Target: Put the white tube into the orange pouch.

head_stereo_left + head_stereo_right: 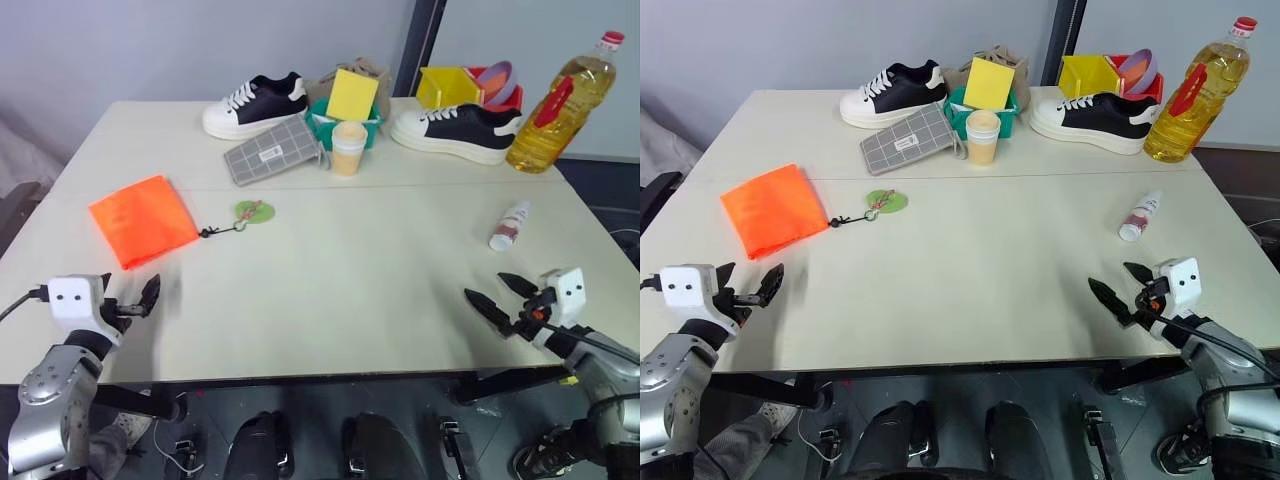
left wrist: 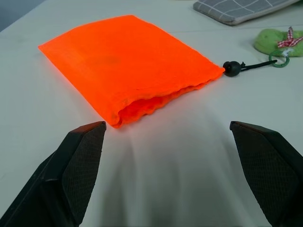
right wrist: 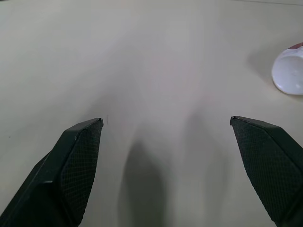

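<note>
The orange pouch lies flat on the left of the table, its black cord running to a round green tag. In the left wrist view the pouch's mouth faces my left gripper, which is open, a short way in front of it and touching nothing. My left gripper hovers near the table's front left edge. The white tube lies on its side on the right. My right gripper is open near the front right edge, short of the tube. The tube's white end lies off to the side of the right fingers.
Along the back stand two black-and-white shoes, a grey checked case, a cream paper cup, a green basket with a yellow card, a yellow bin and an oil bottle. The table's front edge is close below both grippers.
</note>
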Robot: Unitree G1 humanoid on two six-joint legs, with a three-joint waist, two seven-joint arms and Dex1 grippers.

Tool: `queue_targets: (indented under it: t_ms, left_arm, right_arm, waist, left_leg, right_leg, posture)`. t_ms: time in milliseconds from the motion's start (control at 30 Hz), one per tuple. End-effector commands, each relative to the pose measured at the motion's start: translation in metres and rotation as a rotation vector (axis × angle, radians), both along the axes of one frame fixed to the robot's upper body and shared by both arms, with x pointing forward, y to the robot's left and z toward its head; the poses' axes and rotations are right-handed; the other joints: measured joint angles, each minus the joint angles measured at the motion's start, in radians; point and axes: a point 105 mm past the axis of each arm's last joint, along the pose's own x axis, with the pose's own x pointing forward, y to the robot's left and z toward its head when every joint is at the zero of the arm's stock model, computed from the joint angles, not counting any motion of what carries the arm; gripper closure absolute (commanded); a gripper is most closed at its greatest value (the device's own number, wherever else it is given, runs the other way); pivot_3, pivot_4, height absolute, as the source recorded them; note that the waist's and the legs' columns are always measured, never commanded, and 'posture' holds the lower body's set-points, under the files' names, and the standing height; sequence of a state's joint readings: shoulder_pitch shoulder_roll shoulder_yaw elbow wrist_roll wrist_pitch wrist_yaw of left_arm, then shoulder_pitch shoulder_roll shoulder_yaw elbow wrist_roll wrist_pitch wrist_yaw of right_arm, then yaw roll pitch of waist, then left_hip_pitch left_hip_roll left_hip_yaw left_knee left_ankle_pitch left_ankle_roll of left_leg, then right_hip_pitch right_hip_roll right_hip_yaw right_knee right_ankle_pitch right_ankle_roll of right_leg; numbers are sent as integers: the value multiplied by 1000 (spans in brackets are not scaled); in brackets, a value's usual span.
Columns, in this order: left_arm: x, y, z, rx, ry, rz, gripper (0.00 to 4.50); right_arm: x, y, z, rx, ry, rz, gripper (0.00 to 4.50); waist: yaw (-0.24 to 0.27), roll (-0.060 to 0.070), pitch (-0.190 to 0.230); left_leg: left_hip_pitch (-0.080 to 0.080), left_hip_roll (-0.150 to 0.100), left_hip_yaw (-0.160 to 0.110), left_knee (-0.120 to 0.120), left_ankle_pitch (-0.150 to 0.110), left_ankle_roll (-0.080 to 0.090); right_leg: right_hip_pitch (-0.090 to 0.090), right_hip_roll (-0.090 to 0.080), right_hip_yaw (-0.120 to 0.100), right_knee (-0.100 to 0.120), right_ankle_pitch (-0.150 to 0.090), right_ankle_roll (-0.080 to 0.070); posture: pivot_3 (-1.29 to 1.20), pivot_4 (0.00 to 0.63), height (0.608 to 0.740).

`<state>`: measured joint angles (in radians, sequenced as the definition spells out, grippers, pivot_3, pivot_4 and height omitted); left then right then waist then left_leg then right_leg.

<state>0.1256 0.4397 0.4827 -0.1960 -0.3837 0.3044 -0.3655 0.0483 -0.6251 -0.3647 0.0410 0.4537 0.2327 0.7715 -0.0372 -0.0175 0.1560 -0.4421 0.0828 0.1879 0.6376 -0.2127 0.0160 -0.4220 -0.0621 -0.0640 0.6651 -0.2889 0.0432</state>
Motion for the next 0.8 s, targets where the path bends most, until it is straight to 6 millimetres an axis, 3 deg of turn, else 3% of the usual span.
queue_targets:
  t_ms: [33, 367, 567, 633, 800]
  left_arm:
    - [-1, -2, 8, 15, -26, -16, 0]
    - [0, -3, 7, 28, -29, -5, 0]
    - [-1, -19, 9, 82, -43, -64, 0]
    - [4, -29, 10, 127, -53, -105, 0]
    - [21, -33, 12, 381, -47, -102, 0]
  right_arm:
    - [3, 4, 16, -6, -61, 13, 46]
    - [8, 16, 22, 34, -59, 66, 46]
    - [16, 54, 34, 71, -66, 202, 46]
    - [17, 77, 40, 78, -89, 267, 46]
    - [13, 122, 50, 110, -127, 386, 46]
  waist:
    - [0, 0, 0]
    - [-1, 0, 0]
    - [-2, 0, 0]
    - [0, 0, 0]
    - [3, 0, 0]
  left_leg:
    - [0, 0, 0, 0, 0, 0]
    - [0, 0, 0, 0, 0, 0]
    - [0, 0, 0, 0, 1, 1]
    - [0, 0, 0, 0, 1, 1]
    - [0, 0, 0, 0, 0, -1]
  right_leg:
    - [0, 0, 0, 0, 0, 0]
    - [0, 0, 0, 0, 0, 0]
    - [0, 0, 0, 0, 0, 0]
    - [0, 0, 0, 0, 0, 1]
    - [0, 0, 0, 0, 0, 0]
  posture:
    - [0, 150, 740]
    - [0, 150, 740]
    - [0, 150, 740]
    - [0, 150, 740]
    - [0, 150, 740]
